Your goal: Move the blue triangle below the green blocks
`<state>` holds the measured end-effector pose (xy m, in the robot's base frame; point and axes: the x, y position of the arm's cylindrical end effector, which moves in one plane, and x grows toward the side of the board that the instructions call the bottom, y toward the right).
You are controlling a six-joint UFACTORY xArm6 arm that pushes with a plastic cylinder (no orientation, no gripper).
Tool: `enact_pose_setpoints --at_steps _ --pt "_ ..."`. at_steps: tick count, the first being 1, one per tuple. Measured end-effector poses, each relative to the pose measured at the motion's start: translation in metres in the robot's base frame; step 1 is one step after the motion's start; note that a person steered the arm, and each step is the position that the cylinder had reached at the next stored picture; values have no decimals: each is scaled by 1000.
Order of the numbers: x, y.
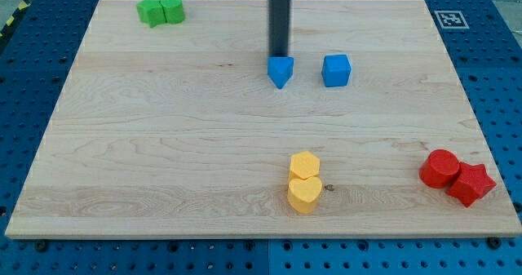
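Note:
The blue triangle point(280, 71) lies on the wooden board point(163, 144) a little above the middle. My tip point(279, 55) stands just above it in the view, touching or nearly touching its top edge. Two green blocks point(161, 10) sit together at the view's top left, a star-like one on the left and a rounder one on the right. They are far to the left of the triangle.
A blue cube point(336, 70) sits just right of the triangle. A yellow hexagon point(305, 165) and a yellow heart point(305, 194) sit together at the bottom middle. A red cylinder point(440, 168) and a red star point(471, 184) sit at the bottom right.

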<state>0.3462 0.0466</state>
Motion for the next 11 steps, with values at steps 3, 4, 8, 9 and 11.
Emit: enact_pose_setpoints --at_steps 3,4,8,9,11 --pt "41 -36" --pt "7 -111" --pt "-13 -47" --pt "-20 -120" --pt "-19 -188"
